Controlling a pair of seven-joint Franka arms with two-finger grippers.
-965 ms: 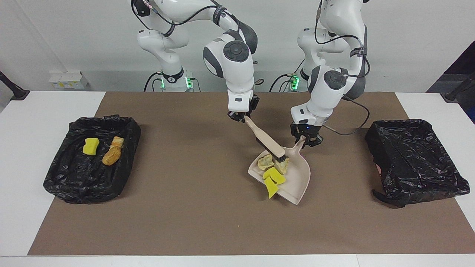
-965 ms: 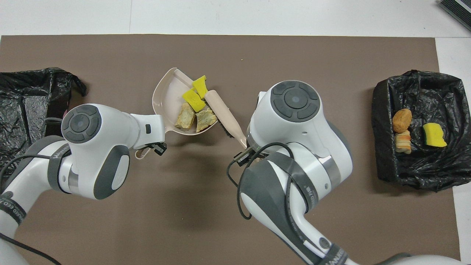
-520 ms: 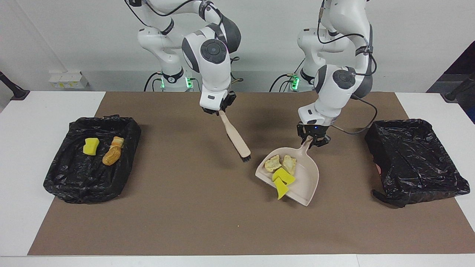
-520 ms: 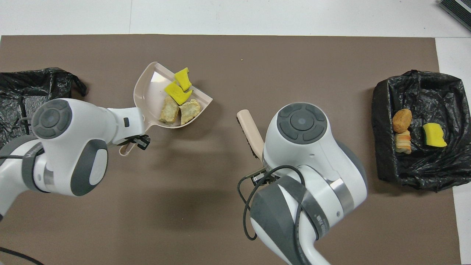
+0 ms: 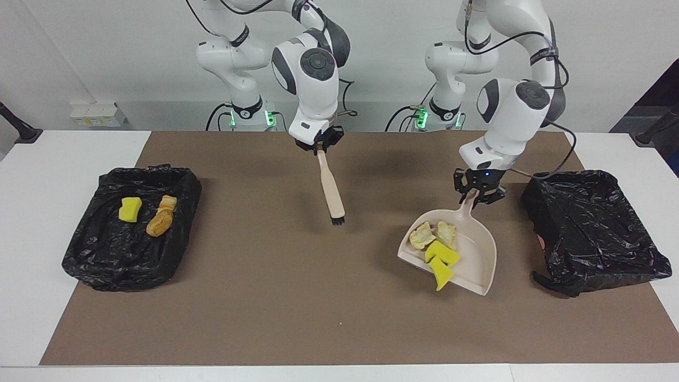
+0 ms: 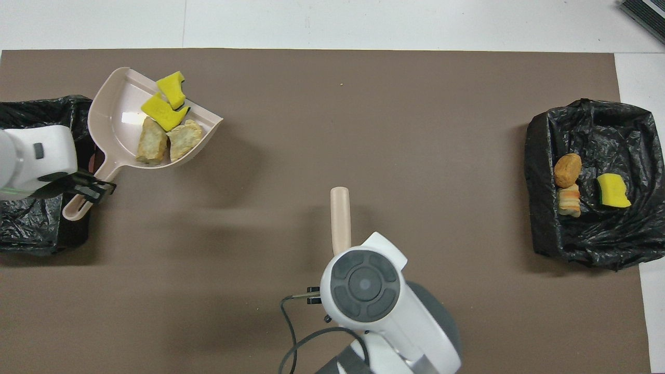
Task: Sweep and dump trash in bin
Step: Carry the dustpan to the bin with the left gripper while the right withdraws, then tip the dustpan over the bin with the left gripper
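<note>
My left gripper (image 5: 477, 191) is shut on the handle of a beige dustpan (image 5: 475, 260) and holds it above the mat, beside the black-lined bin (image 5: 594, 228) at the left arm's end. The pan holds trash: two yellow chunks (image 5: 444, 257) and two tan lumps (image 5: 421, 236); one yellow chunk hangs over the front lip. It also shows in the overhead view (image 6: 117, 111). My right gripper (image 5: 318, 146) is shut on the handle of a beige brush (image 5: 331, 188), which hangs bristles down over the mat's middle.
A second black-lined bin (image 5: 132, 233) at the right arm's end holds a yellow chunk (image 5: 129, 209) and two orange-brown lumps (image 5: 159, 222). A brown mat (image 5: 276, 297) covers the white table.
My left gripper has carried the loaded dustpan toward the bin at the left arm's end. My right gripper has drawn the brush out of the pan and back over the mat's middle.
</note>
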